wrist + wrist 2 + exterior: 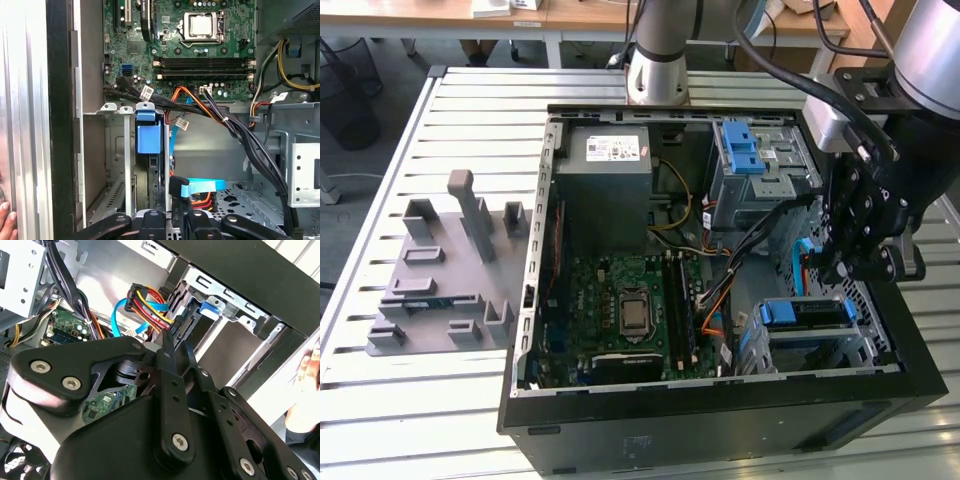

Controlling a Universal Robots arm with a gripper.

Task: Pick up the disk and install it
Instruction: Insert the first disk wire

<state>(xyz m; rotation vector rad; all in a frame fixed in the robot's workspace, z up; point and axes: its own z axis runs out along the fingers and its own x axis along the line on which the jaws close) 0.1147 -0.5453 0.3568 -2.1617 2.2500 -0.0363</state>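
Observation:
The disk (807, 313) sits in the lower drive bay at the front corner of the open computer case, on the exterior view's right. Its blue carrier frame (149, 136) shows at the bay's mouth. A red-yellow-black power lead (150, 307) and a blue data cable (202, 186) run to its end. My gripper (842, 272) hangs just above and behind the bay, beside those cables, and touches nothing. In the second wrist view its two fingers (167, 352) lie close together with nothing between them.
The case holds a green motherboard (620, 310), a grey power supply box (610, 165) and an upper cage with a light-blue latch bracket (745, 150). Black cable bundles (235, 130) cross beside the bay. A grey fixture (450, 270) lies on the slatted table. A person's hand (311, 367) rests at the table edge.

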